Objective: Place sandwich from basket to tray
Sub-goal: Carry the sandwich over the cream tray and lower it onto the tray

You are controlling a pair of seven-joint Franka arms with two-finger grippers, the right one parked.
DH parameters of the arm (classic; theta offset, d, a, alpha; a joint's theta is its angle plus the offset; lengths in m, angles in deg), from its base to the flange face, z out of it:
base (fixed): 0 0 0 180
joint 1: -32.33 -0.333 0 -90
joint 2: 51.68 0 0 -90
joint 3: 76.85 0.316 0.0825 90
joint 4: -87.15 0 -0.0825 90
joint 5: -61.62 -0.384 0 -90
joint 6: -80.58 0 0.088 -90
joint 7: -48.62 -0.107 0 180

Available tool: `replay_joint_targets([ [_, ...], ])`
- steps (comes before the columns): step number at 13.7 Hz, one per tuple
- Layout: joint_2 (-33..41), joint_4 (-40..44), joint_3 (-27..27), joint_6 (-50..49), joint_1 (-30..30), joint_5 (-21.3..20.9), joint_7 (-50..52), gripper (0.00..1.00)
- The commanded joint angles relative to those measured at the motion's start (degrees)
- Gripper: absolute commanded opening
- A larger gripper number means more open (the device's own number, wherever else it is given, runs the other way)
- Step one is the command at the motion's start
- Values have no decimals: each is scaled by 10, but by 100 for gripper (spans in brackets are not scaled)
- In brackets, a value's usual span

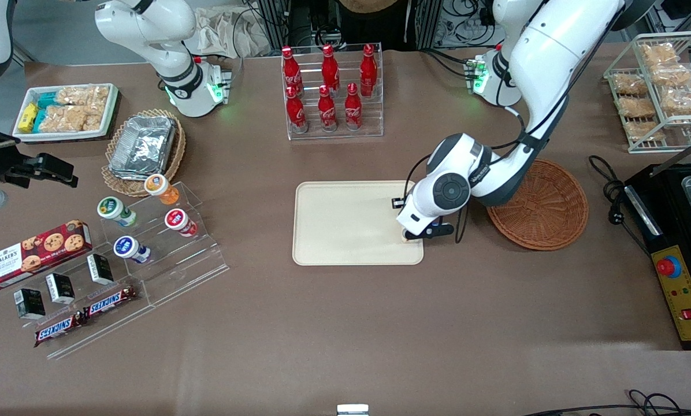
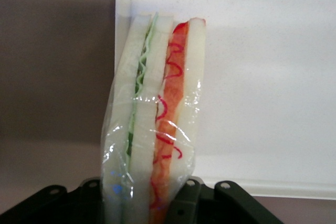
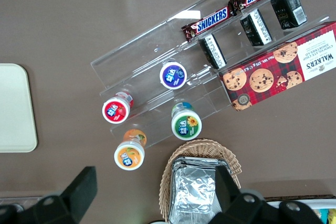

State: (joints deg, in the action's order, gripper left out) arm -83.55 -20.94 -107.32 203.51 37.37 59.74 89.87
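I read this as a robotics lab staged as a snack shop: cola bottles (image 1: 329,89) in an acrylic rack, Snickers bars (image 1: 85,316) on a display, emergency-stop box (image 1: 682,292), loose cables.

The gripper (image 1: 423,233) sits low over the tray (image 1: 345,222).

My gripper (image 1: 423,233): matt black plastic fingers, clamped on the sandwich (image 2: 157,114), low over the tray (image 1: 345,225) at its edge nearest the basket (image 1: 545,205).

- Sandwich: wrapped in clear glossy film, creased and catching highlights. The bread under it is pale, matt and smooth-cut.
- Tray: cream plastic, smooth, dull satin finish.
- Basket: reddish-brown woven wicker, rough and ribbed.
- Table (image 1: 345,323): brown, matt, even.
- Top middle of the frame: glossy red bottles (image 1: 329,86) in a clear acrylic rack (image 1: 334,130).
- Toward the parked arm's end: crinkled, shiny foil containers (image 1: 143,144).
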Motion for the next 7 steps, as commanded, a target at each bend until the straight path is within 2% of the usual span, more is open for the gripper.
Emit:
replay_joint_targets([
  [1,-34,29,1,-3,10,-29,22,40],
  [6,-50,38,1,-3,11,-34,22,46],
  [7,-50,38,1,-3,11,-34,21,64],
])
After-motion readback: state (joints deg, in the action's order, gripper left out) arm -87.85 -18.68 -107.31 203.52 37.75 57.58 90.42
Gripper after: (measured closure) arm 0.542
